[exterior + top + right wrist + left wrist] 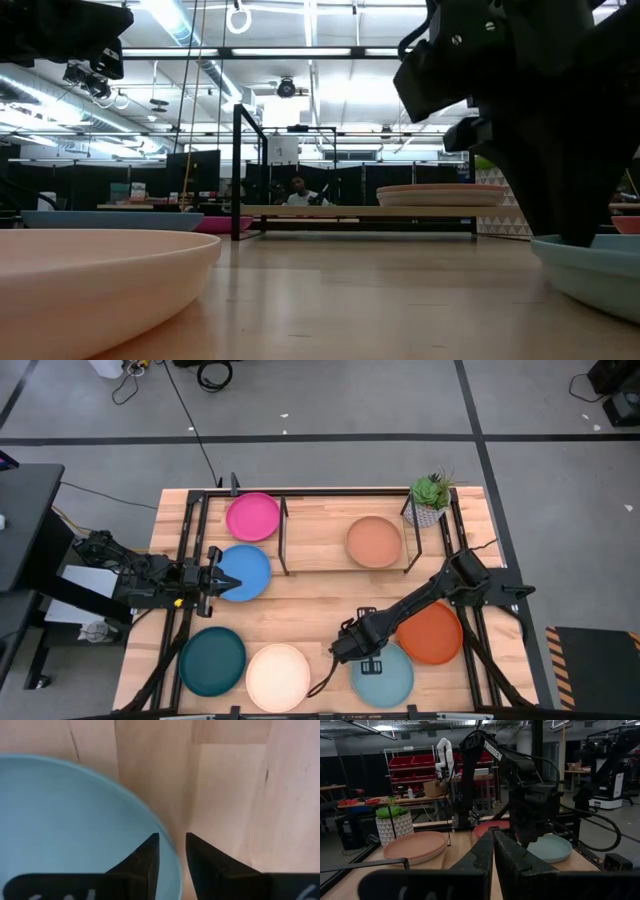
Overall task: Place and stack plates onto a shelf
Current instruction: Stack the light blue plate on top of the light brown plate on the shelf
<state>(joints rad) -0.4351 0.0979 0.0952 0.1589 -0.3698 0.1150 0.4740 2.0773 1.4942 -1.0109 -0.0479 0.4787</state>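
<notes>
From above, the right gripper (352,650) hangs over the light blue plate's (385,678) rim; the left gripper (213,580) sits at the blue plate (246,572) — peach plate (374,542) on the shelf (320,550). Right wrist: fingers (145,855) narrowly parted, straddling that rim. Left wrist: fingers (512,857) pressed together.

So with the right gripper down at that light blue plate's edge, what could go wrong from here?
1. The right gripper straddles only the thin rim of the light blue plate, with the fingers a little apart; a shallow pinch could slip as it lifts.
2. The orange plate lies close beside it, under the right arm, and may get nudged.
3. The left gripper sits by the blue plate, clear of this.
</notes>
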